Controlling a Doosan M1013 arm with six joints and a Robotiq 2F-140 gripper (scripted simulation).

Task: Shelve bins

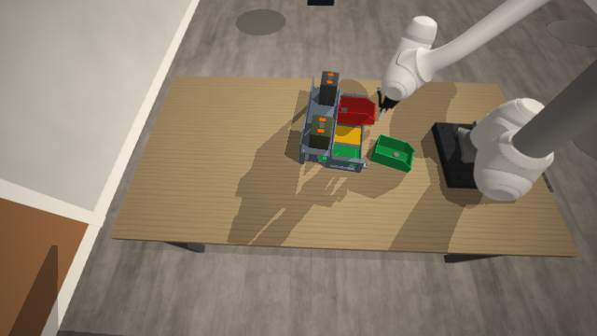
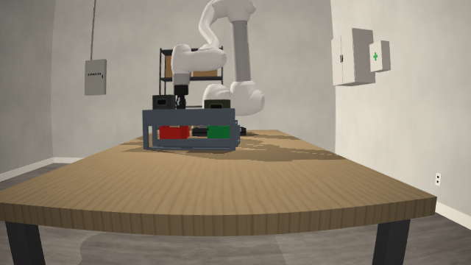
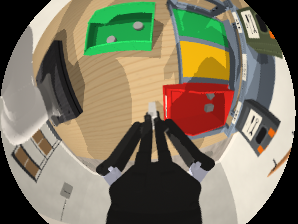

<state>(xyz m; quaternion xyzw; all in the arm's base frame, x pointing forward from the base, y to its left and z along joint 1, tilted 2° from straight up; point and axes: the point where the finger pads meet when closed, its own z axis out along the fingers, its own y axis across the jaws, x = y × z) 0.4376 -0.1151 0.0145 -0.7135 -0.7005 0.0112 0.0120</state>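
Observation:
The red bin (image 1: 356, 110) sits at the far end of the grey shelf (image 1: 326, 128), partly in and sticking out on the arm's side; it also shows in the wrist view (image 3: 197, 107). The green bin (image 1: 393, 153) (image 3: 121, 30) stands on the table beside the shelf, apart from it, with two small grey parts inside. The shelf floor shows a yellow mark (image 1: 348, 135) and a green mark (image 1: 346, 151). My gripper (image 1: 382, 113) is shut and empty, just off the red bin's outer edge; in the wrist view (image 3: 153, 115) its tips point down next to that bin.
Two dark boxes with orange tags (image 1: 328, 88) (image 1: 321, 132) stand on top of the shelf. The arm's black base plate (image 1: 454, 154) lies on the table to the right of the green bin.

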